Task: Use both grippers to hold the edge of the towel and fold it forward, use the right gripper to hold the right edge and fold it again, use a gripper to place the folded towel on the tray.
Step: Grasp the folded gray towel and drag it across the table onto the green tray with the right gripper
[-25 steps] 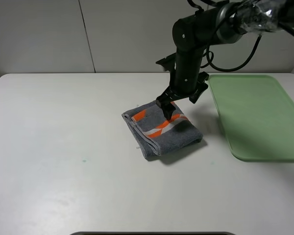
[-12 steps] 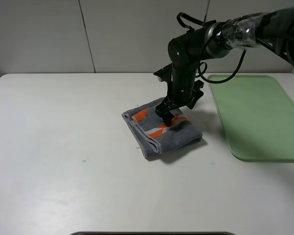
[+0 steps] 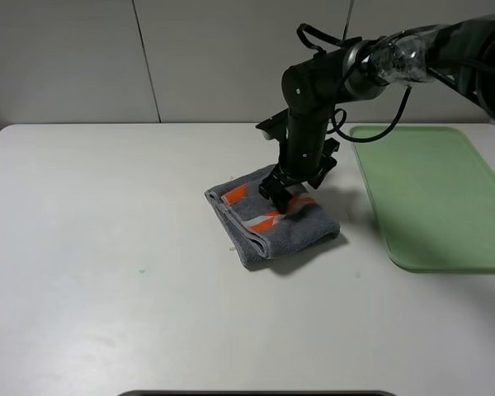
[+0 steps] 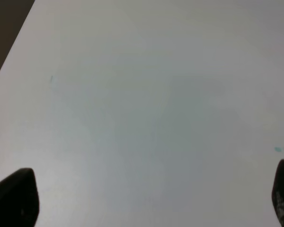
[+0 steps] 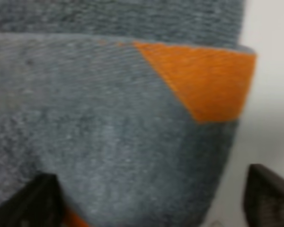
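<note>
The towel (image 3: pixel 272 219) lies folded into a small thick packet at the table's middle, dark grey with an orange-and-white band on top. Its pale hem edge (image 3: pixel 231 219) runs along the left side. My right gripper (image 3: pixel 280 196) points down and presses onto the packet's top near the far right part. In the right wrist view the towel (image 5: pixel 132 118) fills the frame, and the right gripper (image 5: pixel 154 198) stands open, one fingertip (image 5: pixel 38 198) over the cloth, the other (image 5: pixel 270 194) beyond its side over bare table. The left gripper (image 4: pixel 146 198) is open over bare table. The pale green tray (image 3: pixel 433 194) lies at the right.
The white table (image 3: pixel 107 247) stretches wide to the left and in front of the towel. A pale wall stands behind the table's far edge. The tray's near left rim (image 3: pixel 388 239) is a short gap to the right of the towel.
The right arm has come down and slightly left, so its jaws now sit on the folded towel. The towel has not shifted.
</note>
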Robot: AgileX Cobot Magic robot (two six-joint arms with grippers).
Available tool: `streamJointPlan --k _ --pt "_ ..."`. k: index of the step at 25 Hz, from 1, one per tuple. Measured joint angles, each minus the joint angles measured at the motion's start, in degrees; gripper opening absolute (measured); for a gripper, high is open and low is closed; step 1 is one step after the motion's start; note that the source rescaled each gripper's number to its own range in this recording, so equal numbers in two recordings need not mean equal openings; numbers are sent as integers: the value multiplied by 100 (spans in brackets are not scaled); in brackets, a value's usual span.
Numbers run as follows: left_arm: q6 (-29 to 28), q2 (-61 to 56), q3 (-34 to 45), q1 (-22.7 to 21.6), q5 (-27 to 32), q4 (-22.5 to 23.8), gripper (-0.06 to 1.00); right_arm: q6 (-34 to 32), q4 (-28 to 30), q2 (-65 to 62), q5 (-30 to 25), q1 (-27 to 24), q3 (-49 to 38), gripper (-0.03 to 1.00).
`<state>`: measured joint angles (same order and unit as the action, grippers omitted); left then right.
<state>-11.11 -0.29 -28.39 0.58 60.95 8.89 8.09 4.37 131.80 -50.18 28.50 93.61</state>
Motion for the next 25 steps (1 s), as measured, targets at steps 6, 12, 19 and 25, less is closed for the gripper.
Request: streamJointPlan --k 6,12,19,25 --pt "0 0 0 0 0 0 100 0 -156 6 58 25 0 29" --pt "0 0 0 0 0 0 100 -11 -131 6 64 25 0 17" --pt "0 0 0 0 0 0 100 -60 54 -46 64 36 0 17" --pt "0 0 0 0 0 0 100 -358 686 -219 23 18 -18 17"
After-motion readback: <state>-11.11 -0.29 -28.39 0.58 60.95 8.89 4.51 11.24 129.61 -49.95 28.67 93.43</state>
